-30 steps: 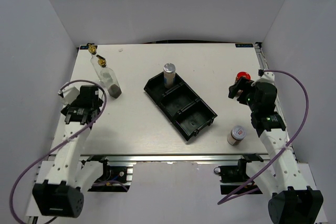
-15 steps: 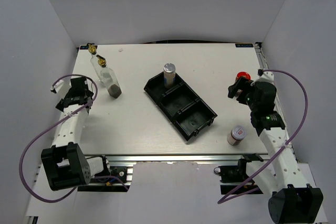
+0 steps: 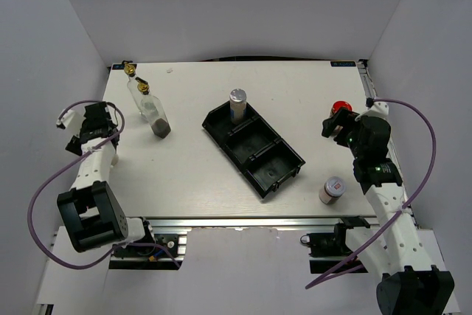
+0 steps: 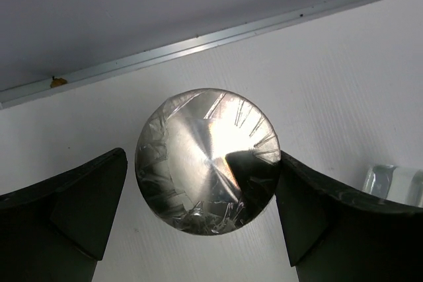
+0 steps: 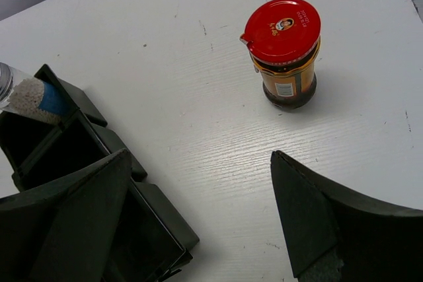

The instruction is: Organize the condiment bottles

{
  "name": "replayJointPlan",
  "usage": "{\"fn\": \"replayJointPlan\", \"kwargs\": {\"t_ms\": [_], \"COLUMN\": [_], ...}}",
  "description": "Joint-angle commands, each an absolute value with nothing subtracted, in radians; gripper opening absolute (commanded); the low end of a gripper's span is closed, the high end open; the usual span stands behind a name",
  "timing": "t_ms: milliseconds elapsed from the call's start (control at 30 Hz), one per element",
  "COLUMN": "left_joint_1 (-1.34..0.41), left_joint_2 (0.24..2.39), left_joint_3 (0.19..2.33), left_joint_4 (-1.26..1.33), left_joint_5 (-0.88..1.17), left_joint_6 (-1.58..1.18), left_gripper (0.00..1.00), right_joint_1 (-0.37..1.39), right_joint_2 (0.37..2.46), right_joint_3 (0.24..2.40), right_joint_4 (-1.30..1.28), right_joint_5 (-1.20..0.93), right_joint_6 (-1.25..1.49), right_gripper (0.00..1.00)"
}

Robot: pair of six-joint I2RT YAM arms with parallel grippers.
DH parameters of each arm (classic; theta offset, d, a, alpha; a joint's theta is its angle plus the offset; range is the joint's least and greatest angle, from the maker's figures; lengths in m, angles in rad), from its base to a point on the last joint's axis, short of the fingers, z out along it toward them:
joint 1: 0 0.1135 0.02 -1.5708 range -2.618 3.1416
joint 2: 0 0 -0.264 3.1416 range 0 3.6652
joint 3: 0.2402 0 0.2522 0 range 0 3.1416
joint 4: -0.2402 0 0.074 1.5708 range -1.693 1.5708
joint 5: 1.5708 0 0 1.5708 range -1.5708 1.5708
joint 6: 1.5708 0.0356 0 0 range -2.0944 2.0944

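Observation:
In the left wrist view a silver-capped shaker (image 4: 208, 160) stands between my left gripper's (image 4: 201, 158) open jaws; the right finger (image 4: 310, 216) is at the cap's edge and the left finger stands slightly apart. In the top view the left gripper (image 3: 98, 118) is at the table's left edge and hides this shaker. Two glass bottles with gold spouts (image 3: 151, 110) stand just to its right. My right gripper (image 5: 199, 155) is open and empty, short of the red-capped brown jar (image 5: 283, 51). Another silver-capped shaker (image 3: 237, 105) stands in the tray's far compartment. A small white-and-red-lidded jar (image 3: 332, 189) is at the front right.
The long black three-compartment tray (image 3: 274, 170) lies diagonally mid-table; its corner shows in the right wrist view (image 5: 162, 229). The table's left edge rail (image 4: 198, 41) runs just beyond the left gripper. A glass bottle's base (image 4: 390, 181) shows at the right of that view.
My left arm has swung left and back from beside the glass bottles to the table's left edge. The right arm has hardly moved.

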State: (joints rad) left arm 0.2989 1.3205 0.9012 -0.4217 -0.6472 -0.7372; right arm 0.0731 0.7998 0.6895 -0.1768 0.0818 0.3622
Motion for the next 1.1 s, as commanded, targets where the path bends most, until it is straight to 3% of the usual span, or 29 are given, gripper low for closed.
{"fn": "replayJointPlan", "kwargs": {"t_ms": [0, 233, 500, 567, 667, 833, 1000, 1067], "left_joint_1": [0.327, 0.333, 0.333, 0.333, 0.333, 0.333, 0.331, 0.331], "left_joint_2": [1.325, 1.405, 1.361, 1.313, 1.212, 1.020, 0.907, 0.861], "left_joint_3": [0.942, 0.969, 0.983, 0.974, 0.942, 0.847, 0.874, 0.871], "left_joint_4": [-0.394, -0.388, -0.400, -0.425, -0.472, -0.480, -0.666, -0.712], "left_joint_5": [-0.698, -0.667, -0.603, -0.568, -0.525, -0.280, -0.285, -0.198], "left_joint_6": [-0.724, -0.721, -0.716, -0.727, -0.758, -0.729, -0.655, -0.621], "left_gripper": [0.98, 0.97, 0.45, 0.39, 0.36, 0.32, 0.30, 0.28], "right_joint_1": [0.071, 0.071, 0.071, 0.071, 0.071, 0.071, 0.071, 0.071], "right_joint_2": [0.795, 0.805, 0.781, 0.778, 0.776, 0.775, 0.778, 0.778], "right_joint_3": [0.693, 0.696, 0.692, 0.692, 0.693, 0.692, 0.696, 0.698], "right_joint_4": [-0.164, -0.166, -0.170, -0.170, -0.172, -0.170, -0.179, -0.179], "right_joint_5": [0.118, 0.123, 0.152, 0.147, 0.143, 0.132, 0.121, 0.117], "right_joint_6": [0.377, 0.380, 0.376, 0.377, 0.374, 0.374, 0.370, 0.368], "right_gripper": [0.89, 0.89, 0.90, 0.89, 0.89, 0.89, 0.89, 0.90]}}
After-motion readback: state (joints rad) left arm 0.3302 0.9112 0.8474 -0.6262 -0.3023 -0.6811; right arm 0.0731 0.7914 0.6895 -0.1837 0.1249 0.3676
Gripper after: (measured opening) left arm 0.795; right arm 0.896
